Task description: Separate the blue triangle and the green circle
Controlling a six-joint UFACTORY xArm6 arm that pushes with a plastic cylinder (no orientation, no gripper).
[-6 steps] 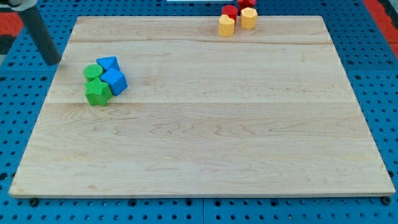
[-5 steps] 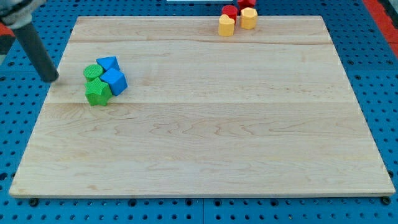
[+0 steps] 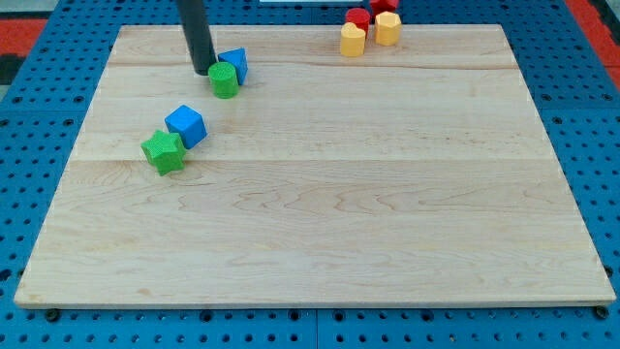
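Note:
The green circle point(image 3: 224, 80) and the blue triangle point(image 3: 234, 64) sit touching each other near the view's top left of the wooden board point(image 3: 320, 242). The triangle is just up and right of the circle. My tip point(image 3: 201, 71) stands right at the circle's left side, touching or nearly touching it. A blue cube point(image 3: 186, 126) and a green star point(image 3: 163, 151) lie together lower down at the left, apart from the first pair.
Two yellow blocks point(image 3: 353, 40) point(image 3: 387, 28) and two red blocks point(image 3: 358, 17) point(image 3: 385, 5) cluster at the board's top edge, right of centre. Blue pegboard point(image 3: 39, 145) surrounds the board.
My tip moved from off the board's left edge to the top left of the board. The green circle and blue triangle were pushed up and right, away from the blue cube and green star.

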